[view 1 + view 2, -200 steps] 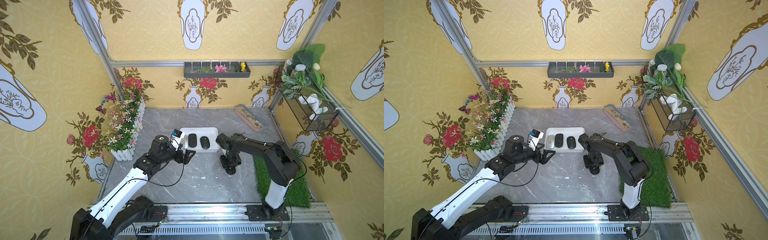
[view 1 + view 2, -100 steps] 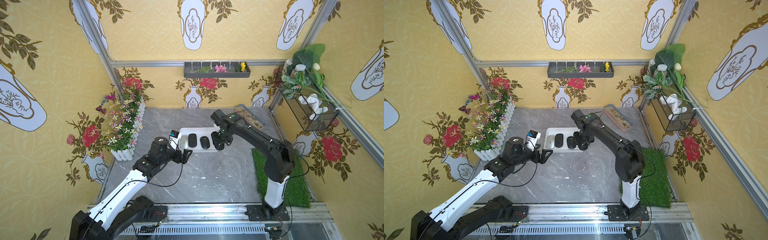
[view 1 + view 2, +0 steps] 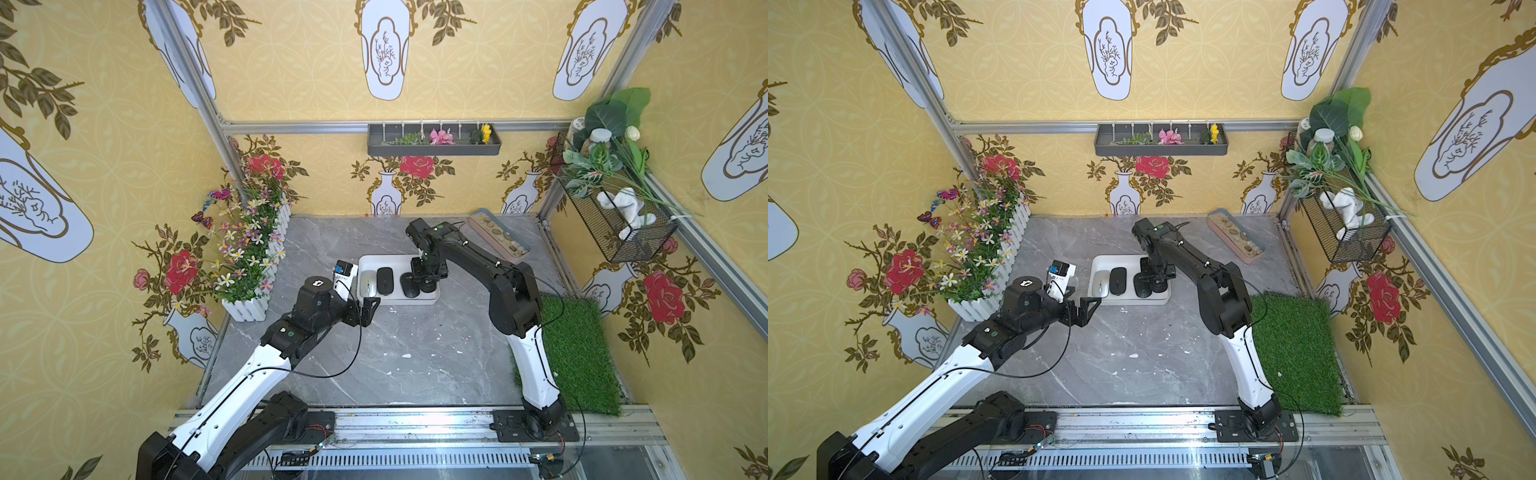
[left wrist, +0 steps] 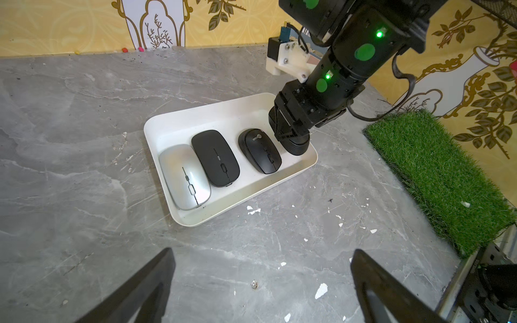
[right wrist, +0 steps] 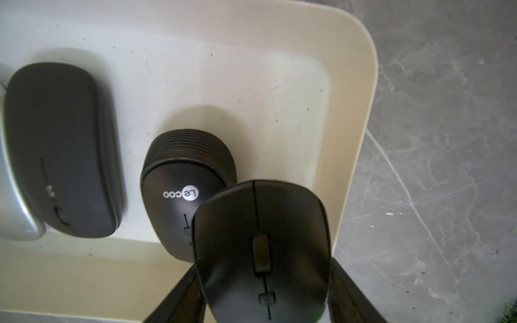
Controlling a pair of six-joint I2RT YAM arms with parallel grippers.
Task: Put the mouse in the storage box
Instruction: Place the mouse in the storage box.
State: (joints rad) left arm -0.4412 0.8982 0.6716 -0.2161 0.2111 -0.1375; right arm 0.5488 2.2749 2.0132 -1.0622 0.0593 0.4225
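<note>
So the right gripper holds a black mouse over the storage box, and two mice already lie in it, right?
Not two. The left wrist view shows three lying in the storage box: a silver mouse, a flat black mouse and a Lecoo mouse. The right gripper does hold a black mouse over it.

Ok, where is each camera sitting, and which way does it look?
Top views: high above the robot's base, looking down over the table; left arm and right arm show.
Left wrist: on the left arm, looking across at the box; the open left gripper shows.
Right wrist: on the right arm, looking down into the box; the right gripper shows, holding a mouse.
Shared: both wrist views see the box and that mouse.
</note>
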